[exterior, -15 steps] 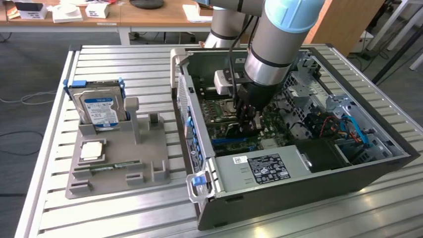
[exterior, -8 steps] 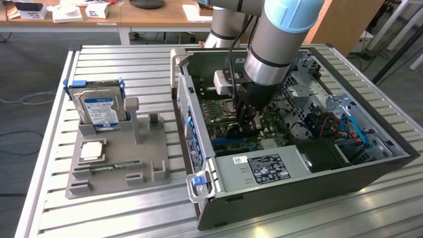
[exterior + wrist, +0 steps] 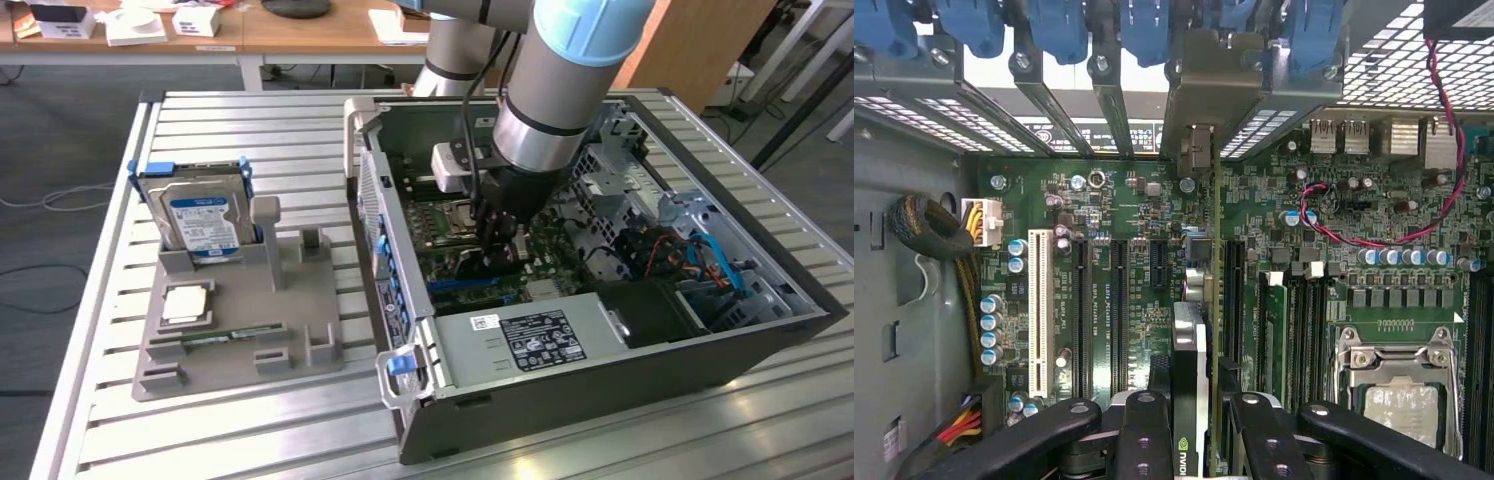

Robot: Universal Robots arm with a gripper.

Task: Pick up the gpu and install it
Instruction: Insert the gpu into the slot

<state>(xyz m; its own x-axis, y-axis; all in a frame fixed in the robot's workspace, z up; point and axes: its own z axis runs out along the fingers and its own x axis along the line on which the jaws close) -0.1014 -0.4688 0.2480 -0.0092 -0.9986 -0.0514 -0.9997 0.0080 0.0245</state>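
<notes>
**GPU in the grip, held over the motherboard slots**

I judged this to be the install step, with the pick-up done. The gpu (image 3: 1190, 350) was off the parts tray (image 3: 240, 330) on the exterior view's left, where the hard drive (image 3: 200, 215) stood upright. It was inside the open computer case (image 3: 400, 300), held on edge just above the motherboard (image 3: 1114, 200).

The gripper (image 3: 1194, 440) was closed on the card. Its fingers (image 3: 1144, 440) pressed on both flat faces with the thin board clamped between them, so the jaws stood only a card's thickness apart. In the exterior view the gripper (image 3: 501, 225) hung deep in the case, near the middle of the board.

From the wrist view the card ran parallel to the long black expansion slots (image 3: 1119, 300), and its far end pointed toward the blue slot latches (image 3: 1144, 25) at the case's rear wall. I could not tell whether its edge had met a slot. Seating it, I reckoned, would call for exact alignment over one slot and a straight, even press.
</notes>
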